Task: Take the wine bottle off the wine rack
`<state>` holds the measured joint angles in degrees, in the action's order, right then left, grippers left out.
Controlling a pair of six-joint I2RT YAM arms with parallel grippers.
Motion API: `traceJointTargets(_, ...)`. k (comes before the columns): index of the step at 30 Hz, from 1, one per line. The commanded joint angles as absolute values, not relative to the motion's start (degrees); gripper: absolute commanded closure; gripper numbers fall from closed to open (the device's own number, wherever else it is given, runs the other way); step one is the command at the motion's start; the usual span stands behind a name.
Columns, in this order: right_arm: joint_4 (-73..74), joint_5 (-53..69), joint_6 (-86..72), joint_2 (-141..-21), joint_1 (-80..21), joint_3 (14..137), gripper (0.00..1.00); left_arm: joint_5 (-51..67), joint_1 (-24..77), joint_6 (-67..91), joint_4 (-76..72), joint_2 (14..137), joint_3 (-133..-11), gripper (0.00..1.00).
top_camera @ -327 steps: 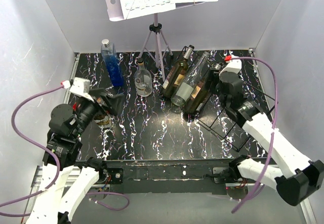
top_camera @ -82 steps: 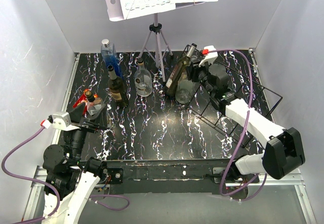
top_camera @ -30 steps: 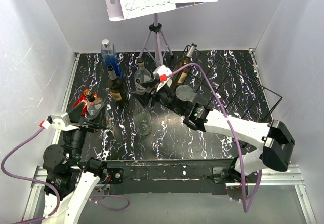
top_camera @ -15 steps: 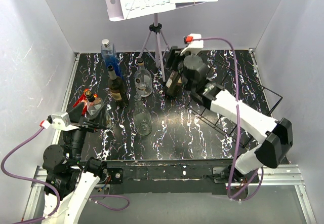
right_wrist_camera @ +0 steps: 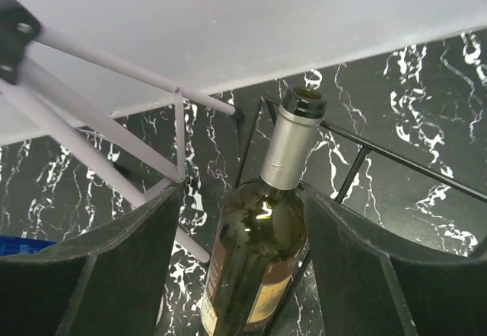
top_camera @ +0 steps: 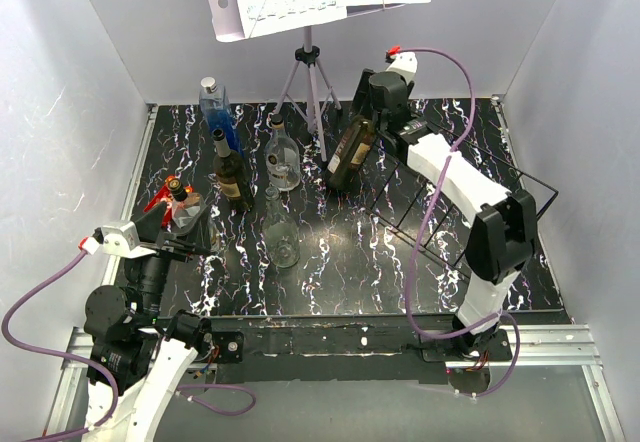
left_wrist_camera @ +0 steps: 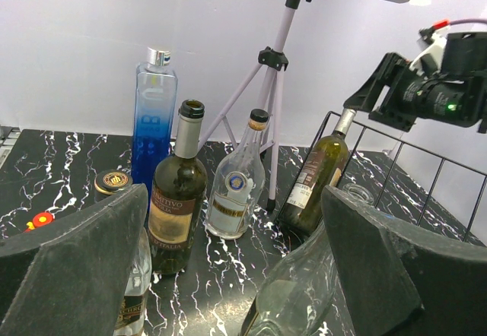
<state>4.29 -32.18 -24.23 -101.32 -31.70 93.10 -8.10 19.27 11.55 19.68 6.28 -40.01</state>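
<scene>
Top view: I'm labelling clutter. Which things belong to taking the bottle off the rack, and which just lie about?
Job: wine bottle, rack, right gripper.
Lying about: blue bottle, dark bottle, labelled clear bottle, plain clear bottle, gold-capped bottle, music stand.

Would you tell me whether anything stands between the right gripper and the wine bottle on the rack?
Nothing visible does: the open right gripper faces the wine bottle in the wine rack directly; the music stand leg passes to one side.
</scene>
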Motion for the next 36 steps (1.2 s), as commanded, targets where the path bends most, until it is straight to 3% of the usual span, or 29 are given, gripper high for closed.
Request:
traceJointTargets(1,4.83,-27.34,-29.00,-104.41,-28.57,97.38,0.28,-7.56,19.69,10.99,19.95,7.21,-39.90,0.02)
traceJointTargets(33,2.99,-29.44,-31.81,-115.84,-26.02,102.48,0.40,-7.65,20.21,10.90,19.86,7.73,-39.82,0.02)
traceJointTargets(34,2.99,-29.18,-32.25,-116.01,-25.84,102.48,0.42,-7.73,20.21,10.90,19.86,7.82,-39.81,0.02)
traceJointTargets(36,2.55,-29.09,-32.26,-116.10,-25.66,102.22,0.58,-7.73,20.30,10.90,19.86,8.09,-39.82,0.02)
